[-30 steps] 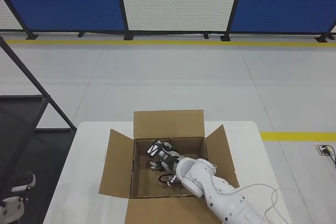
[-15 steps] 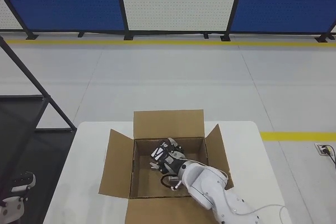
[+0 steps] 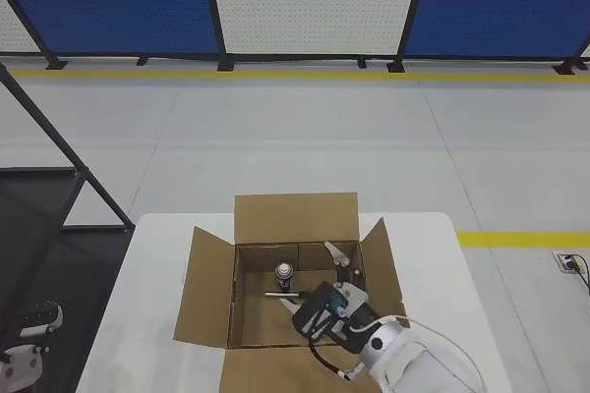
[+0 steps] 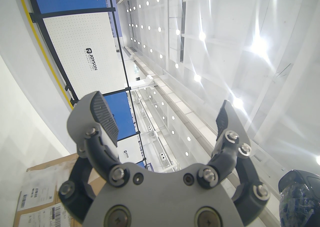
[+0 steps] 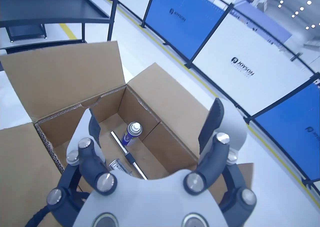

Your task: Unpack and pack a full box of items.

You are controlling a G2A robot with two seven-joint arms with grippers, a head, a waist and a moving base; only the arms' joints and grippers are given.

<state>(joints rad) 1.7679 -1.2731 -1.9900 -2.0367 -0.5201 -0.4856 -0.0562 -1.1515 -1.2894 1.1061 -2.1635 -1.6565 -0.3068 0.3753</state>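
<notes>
Hovering over the box (image 5: 62, 75), the right gripper (image 5: 153, 115) gapes wide (left gripper (image 4: 162, 102) too).

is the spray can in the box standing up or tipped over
Upright. The spray can stands on its base on the box floor, white nozzle pointing up, while the metal rod beside it lies flat.

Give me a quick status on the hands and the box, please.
Right hand open over box; left hand open, pointing up. Can upright inside. Rod lies beside it.
</notes>
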